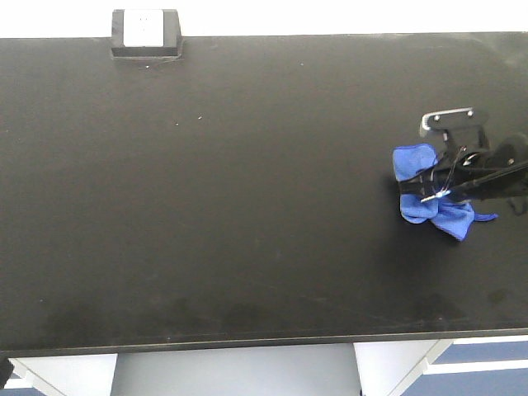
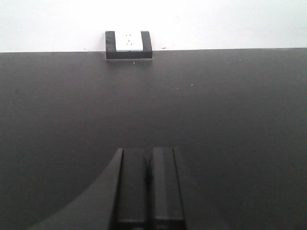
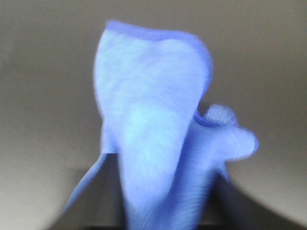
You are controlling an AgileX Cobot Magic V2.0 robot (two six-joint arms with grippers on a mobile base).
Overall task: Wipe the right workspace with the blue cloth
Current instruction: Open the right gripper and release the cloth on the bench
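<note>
Right end effector [image 1: 436, 191] clamped on the blue cloth [image 1: 419, 183] at the black bench's [image 1: 247, 206] right side | cloth bunched between its fingers (blurred up close) | left end effector [image 2: 148, 184] closed, empty | outlet box [image 1: 145, 33] at far edge

A plain white wall [image 2: 230, 21] runs behind the bench, evenly lit and without windows. A small black outlet box [image 1: 146, 33] with a white face stands against it. Below the bench's front edge appear white cabinet panels [image 1: 58, 375], a grey recessed panel [image 1: 235, 371] and a strip of dark blue floor [image 1: 487, 381].
</note>
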